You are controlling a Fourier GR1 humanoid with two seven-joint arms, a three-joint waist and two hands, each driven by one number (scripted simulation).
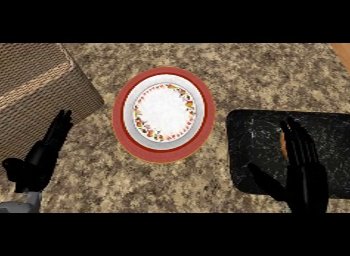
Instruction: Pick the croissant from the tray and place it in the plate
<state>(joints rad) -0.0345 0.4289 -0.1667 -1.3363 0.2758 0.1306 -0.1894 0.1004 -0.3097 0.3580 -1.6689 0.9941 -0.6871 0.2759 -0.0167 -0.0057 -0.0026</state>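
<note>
Right hand (303, 167) (fingers straight, released) hovers over the croissant (283, 142) on the tray (246, 131).

Red-rimmed plate (125, 120) is seen mid-bench (266, 75). Black tray (340, 150) is set just right of it, not touching. Right hand (302, 160) is held over the tray, fingers straight; the croissant (283, 142) is mostly hidden by them, only an orange sliver shown. Left hand (41, 155) is rested open at lower left, beside a woven box (30, 80).
</note>
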